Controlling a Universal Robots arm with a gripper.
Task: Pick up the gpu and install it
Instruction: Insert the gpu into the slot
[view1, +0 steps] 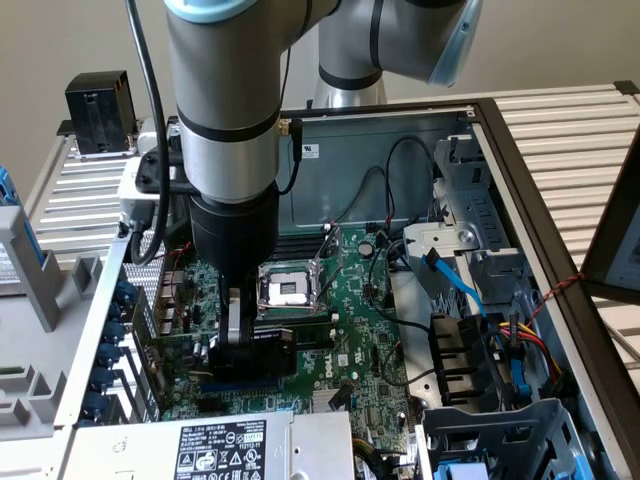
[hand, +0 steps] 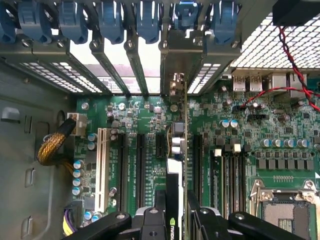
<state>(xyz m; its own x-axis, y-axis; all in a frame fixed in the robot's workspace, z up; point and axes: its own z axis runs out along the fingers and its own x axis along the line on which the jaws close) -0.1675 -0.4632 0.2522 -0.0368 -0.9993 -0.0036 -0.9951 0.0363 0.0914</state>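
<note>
My gripper (view1: 240, 345) reaches down into an open computer case, low over the expansion slots of the big green motherboard (view1: 360, 330). It is shut on the gpu (view1: 278, 352), which appears there as a dark, flat card standing on edge. In the wrist view the gpu (hand: 185, 145) is a thin green edge running from between my fingers (hand: 167, 210) to its silvery end bracket (hand: 175, 60) at the case's rear slot openings. The card lies along the dark slots of the motherboard (hand: 260, 130); I cannot tell whether it is seated in one.
The CPU socket (view1: 285, 288) sits just behind the gripper. A white slot (hand: 103, 165) and dark slots flank the card. Blue retention clips (hand: 110, 20) line the rear wall. The power supply (view1: 220, 445), drive cages (view1: 500, 430) and loose cables (view1: 450, 275) crowd the case.
</note>
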